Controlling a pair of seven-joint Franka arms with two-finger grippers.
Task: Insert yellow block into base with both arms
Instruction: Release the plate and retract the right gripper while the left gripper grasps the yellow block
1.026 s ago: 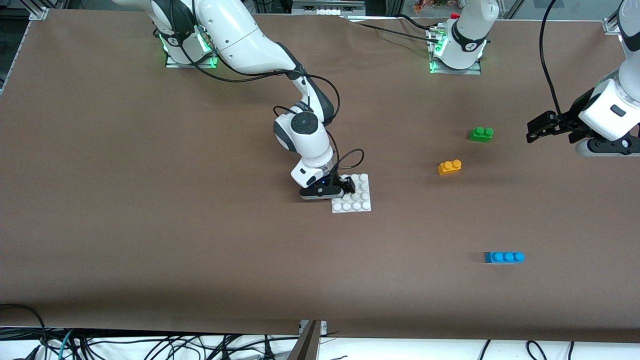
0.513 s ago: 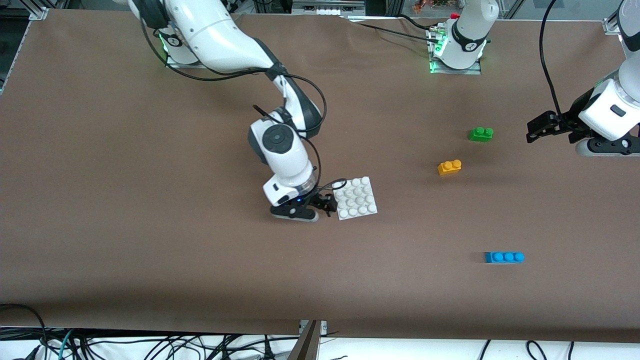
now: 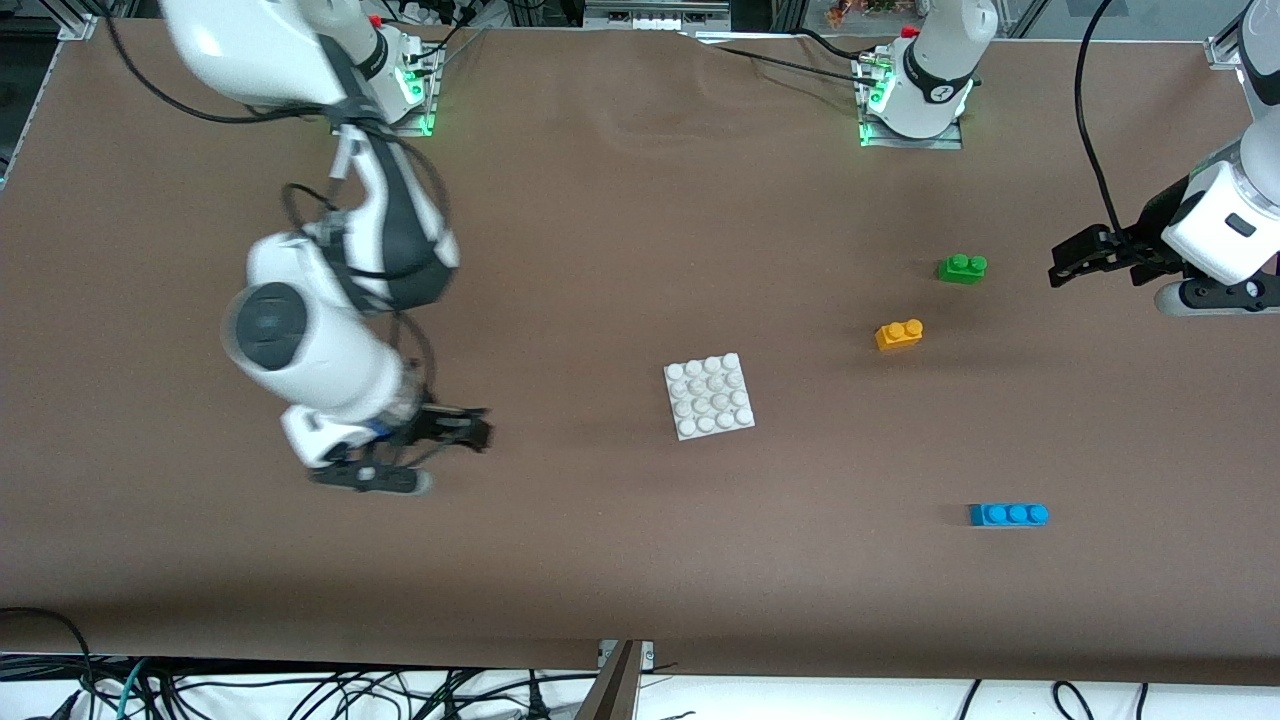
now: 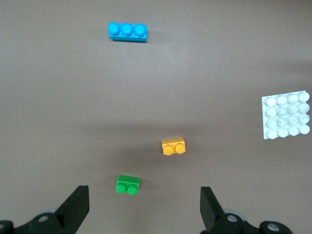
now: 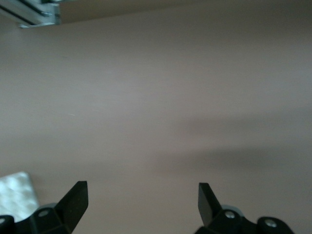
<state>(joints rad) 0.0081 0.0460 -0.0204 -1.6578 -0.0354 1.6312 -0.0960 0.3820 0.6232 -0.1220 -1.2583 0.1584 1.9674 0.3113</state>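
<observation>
Base (image 3: 710, 397) sits mid-desk, nothing on it; yellow block (image 3: 899, 334) untouched. Right gripper (image 3: 462, 432) over bare desk, jaws apart. Left gripper (image 3: 1075, 262) waits near green brick (image 3: 962, 268), jaws apart. Next, I'd say: left goes for the block.

Brown table (image 3: 640, 560), black cables (image 3: 300, 690) along front edge.

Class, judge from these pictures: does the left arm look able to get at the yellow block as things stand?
Probably yes. The left gripper hangs open, and bare table lies between it and the yellow block; the green brick sits apart.
</observation>
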